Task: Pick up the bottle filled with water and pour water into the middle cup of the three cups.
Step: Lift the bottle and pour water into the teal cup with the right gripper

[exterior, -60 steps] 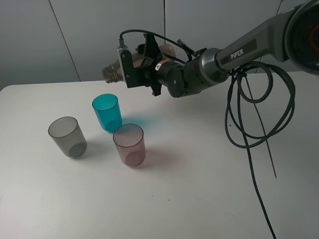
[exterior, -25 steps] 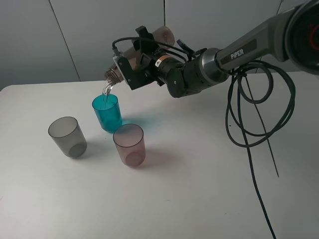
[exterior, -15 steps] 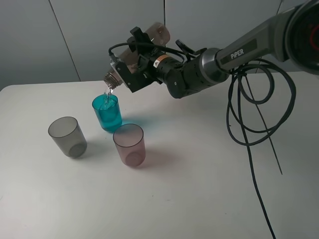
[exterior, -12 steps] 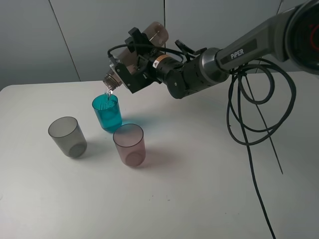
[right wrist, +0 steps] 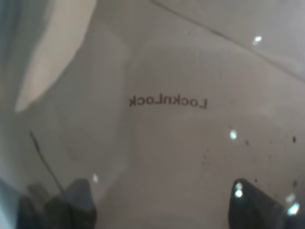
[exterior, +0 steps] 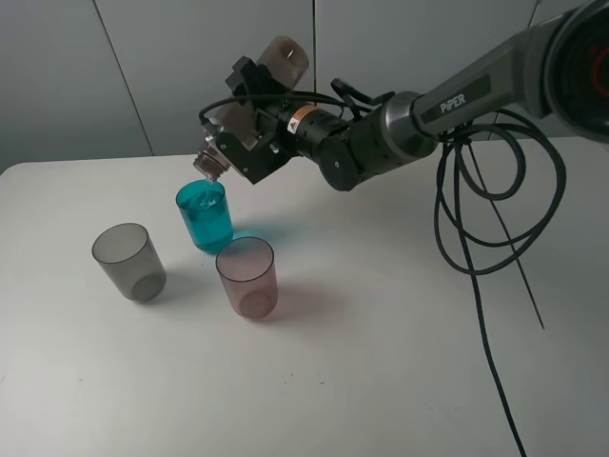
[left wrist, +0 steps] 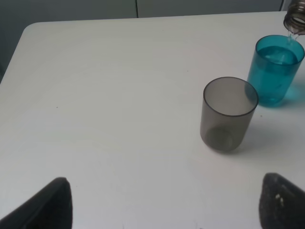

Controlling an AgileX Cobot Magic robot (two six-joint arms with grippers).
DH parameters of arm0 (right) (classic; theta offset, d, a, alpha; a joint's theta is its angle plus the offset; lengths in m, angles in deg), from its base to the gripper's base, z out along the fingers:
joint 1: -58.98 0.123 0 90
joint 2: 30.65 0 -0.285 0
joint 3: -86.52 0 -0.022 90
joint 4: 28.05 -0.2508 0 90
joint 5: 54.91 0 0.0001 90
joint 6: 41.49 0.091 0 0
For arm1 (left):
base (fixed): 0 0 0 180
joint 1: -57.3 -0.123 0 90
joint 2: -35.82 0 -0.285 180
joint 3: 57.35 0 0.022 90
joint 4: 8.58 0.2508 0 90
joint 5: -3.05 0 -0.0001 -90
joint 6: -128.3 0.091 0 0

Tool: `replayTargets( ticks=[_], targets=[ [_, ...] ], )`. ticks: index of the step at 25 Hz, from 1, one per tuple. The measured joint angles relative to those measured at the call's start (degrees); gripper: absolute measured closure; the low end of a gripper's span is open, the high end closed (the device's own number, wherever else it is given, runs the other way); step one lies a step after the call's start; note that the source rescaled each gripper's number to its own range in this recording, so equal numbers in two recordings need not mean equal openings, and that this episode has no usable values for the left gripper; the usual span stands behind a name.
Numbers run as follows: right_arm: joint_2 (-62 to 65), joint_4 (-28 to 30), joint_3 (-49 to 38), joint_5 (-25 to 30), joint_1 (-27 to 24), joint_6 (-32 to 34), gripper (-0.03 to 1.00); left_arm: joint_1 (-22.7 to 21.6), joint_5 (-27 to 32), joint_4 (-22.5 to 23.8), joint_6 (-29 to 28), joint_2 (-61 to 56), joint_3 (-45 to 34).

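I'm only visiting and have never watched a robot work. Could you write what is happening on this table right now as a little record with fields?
Holding arm: right gripper, shut on the tall smoky brown translucent plastic bottle, which is tipped neck-down
Pouring: clear water runs from the neck into the teal translucent plastic tumbler, which already holds water
Other cups: smoky grey tumbler and pinkish-mauve tumbler, both upright, apparently empty
Other arm: left gripper, open, holding nothing
Surface: white table
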Motion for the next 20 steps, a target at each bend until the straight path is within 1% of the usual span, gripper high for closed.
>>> replayTargets(
  ticks=[4,12,15,18,20],
  targets=[
    [0.00,2.55,0.00,-1.05,0.00,0.00,0.97,0.00,0.00,0.00,0.00,0.00,0.00],
    [0.00,3.59,0.00,-1.95,0.00,0.21,0.97,0.00,0.00,0.00,0.00,0.00,0.00],
    [0.00,3.68,0.00,-1.95,0.00,4.78,0.97,0.00,0.00,0.00,0.00,0.00,0.00],
    [0.00,3.13,0.00,-0.67,0.00,12.63,0.97,0.00,0.00,0.00,0.00,0.00,0.00],
    [0.00,1.27,0.00,0.63,0.00,18.18,0.97,0.00,0.00,0.00,0.00,0.00,0.00]
  ],
)
